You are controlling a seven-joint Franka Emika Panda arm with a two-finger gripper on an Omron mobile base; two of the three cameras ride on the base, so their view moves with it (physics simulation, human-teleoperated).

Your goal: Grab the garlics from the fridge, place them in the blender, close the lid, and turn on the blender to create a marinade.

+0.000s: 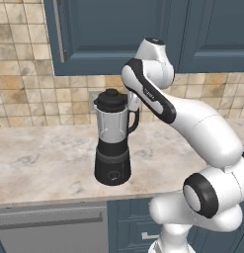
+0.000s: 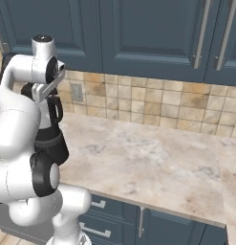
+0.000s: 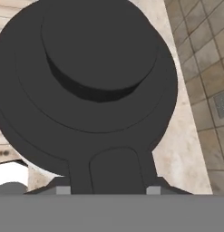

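Lid seated on blender jar — gripper clamped on its side tab; press level, then let go.

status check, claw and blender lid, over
Claw shut on the lid's tab. Lid seated on the blender jar. Counter around it bare, nothing blocking.

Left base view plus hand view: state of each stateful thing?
lid: on the jar mouth, closed
blender: upright on the counter; on or off can't be told
gripper: shut on the lid's side tab
upper cabinets: doors closed
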